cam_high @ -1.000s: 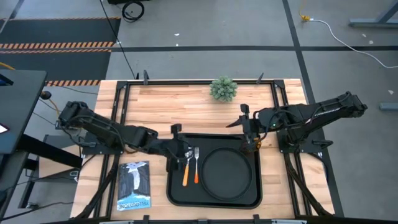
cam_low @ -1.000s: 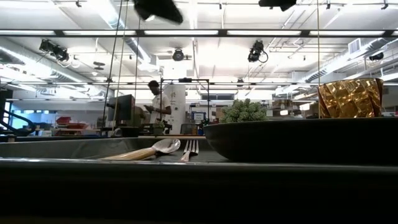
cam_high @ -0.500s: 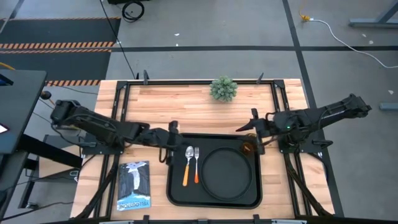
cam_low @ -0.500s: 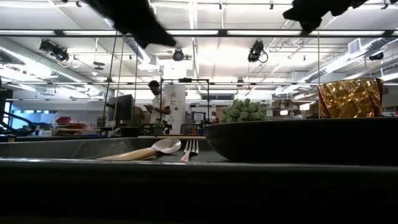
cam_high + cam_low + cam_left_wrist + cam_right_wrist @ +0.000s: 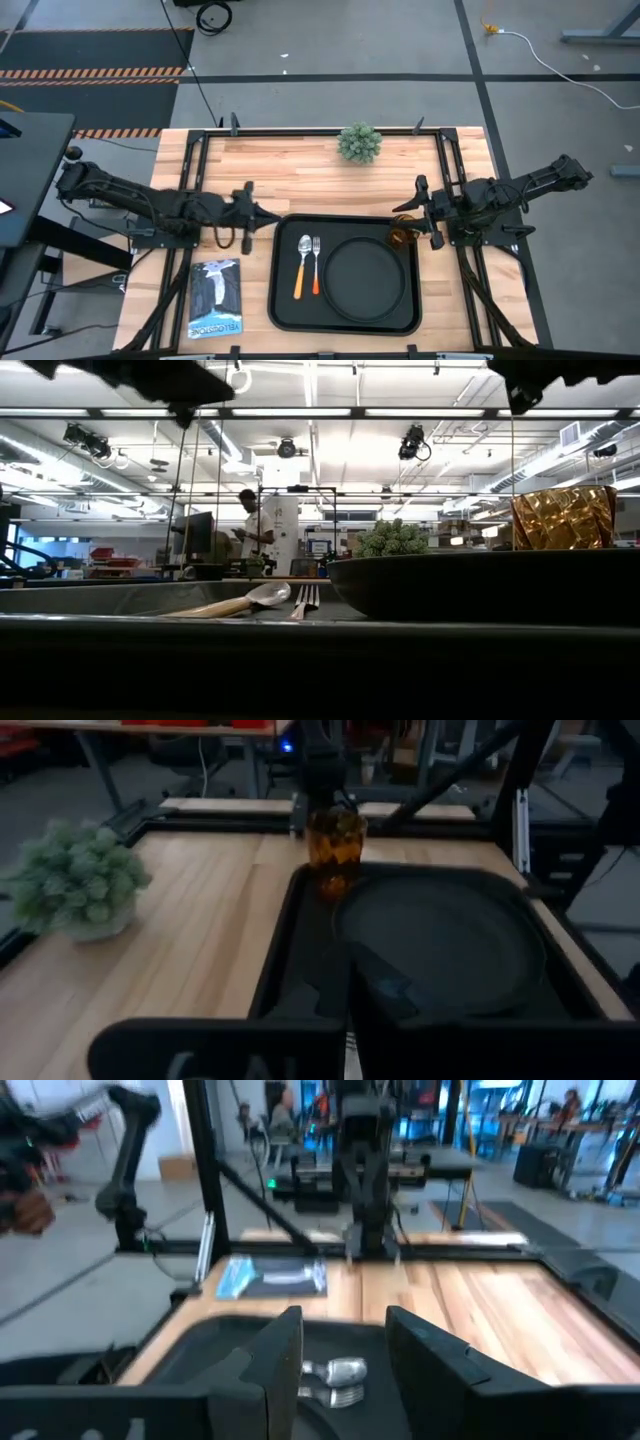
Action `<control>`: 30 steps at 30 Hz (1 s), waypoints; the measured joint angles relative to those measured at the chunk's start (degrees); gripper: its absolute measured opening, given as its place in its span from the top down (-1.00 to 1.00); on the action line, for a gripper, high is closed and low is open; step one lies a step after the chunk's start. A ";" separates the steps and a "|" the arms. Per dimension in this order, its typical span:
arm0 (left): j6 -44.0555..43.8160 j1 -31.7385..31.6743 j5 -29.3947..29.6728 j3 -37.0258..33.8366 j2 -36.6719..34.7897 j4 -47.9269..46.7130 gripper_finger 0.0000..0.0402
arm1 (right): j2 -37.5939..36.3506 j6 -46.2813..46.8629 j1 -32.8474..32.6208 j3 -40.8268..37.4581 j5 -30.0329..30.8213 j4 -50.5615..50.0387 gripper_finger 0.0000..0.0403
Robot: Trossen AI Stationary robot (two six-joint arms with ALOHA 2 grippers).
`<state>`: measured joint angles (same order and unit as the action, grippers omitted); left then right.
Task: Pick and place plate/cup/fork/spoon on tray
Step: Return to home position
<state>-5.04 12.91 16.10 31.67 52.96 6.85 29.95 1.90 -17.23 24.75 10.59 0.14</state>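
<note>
Now | cup [image 5: 400, 236] on tray [image 5: 345, 320] corner | right fingers [image 5: 283, 1350] well above it, apart

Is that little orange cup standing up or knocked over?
Upright. The cup stands in the tray's corner beside the plate; the left wrist view shows it vertical.

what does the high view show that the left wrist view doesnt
Only the high view shows the spoon and fork lying side by side in the tray, the booklet and both arms. Only the left wrist view shows the cup from the side, standing upright. Both share the cup, the plate in the tray and the potted plant.
</note>
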 joint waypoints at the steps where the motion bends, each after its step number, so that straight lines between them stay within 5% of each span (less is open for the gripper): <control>1: -0.26 0.11 0.28 -0.74 -1.26 0.01 0.95 | -0.75 -0.07 0.00 -0.55 -0.02 0.34 0.24; 30: -2.27 0.02 8.35 -26.04 -35.57 11.27 0.95 | -20.42 -2.94 0.22 -20.09 1.68 11.95 0.24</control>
<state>-7.31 12.93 24.45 5.64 17.39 18.12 9.53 -1.04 -17.02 4.66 12.27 12.09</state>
